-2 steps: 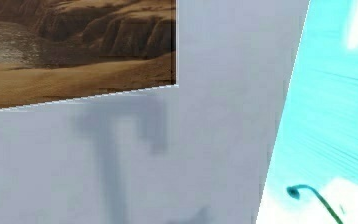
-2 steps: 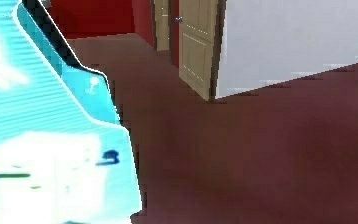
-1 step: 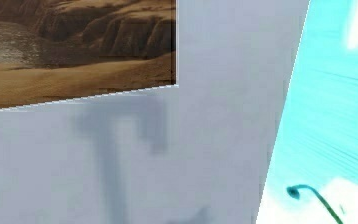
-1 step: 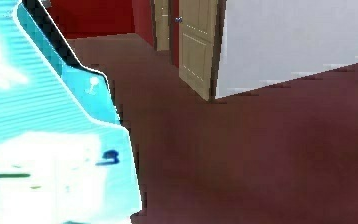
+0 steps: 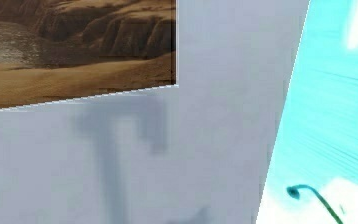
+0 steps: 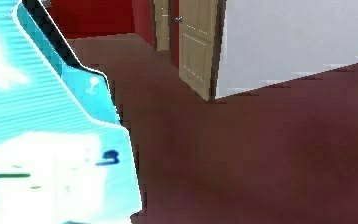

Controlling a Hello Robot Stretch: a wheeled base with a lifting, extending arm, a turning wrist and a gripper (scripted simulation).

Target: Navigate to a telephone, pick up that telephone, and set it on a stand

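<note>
Pale cyan unit (image 6: 47, 150): nearest. Small dark blob (image 6: 109, 155) at its edge, possibly telephone, unconfirmed.
Dark red floor (image 6: 247, 150): beyond unit.
Wooden door (image 6: 197, 45), white wall (image 6: 297, 35): farther; red wall: farthest.
Fingers: state and bearing to blob, cannot tell.
Judged: navigation stage; pick-up and placing on stand outstanding.

The landscape painting (image 5: 77, 45) runs off the forward view's top and left edges, and the turquoise surface (image 5: 332, 110) is cut by its right and bottom edges, with a dark curved thing (image 5: 307, 187) on it too small to name. In the arm side view a turquoise bulk (image 6: 47, 150) is cut at the left and bottom edges, its small dark mark (image 6: 109, 155) unreadable, and the wooden door (image 6: 197, 45) loses its top.
</note>
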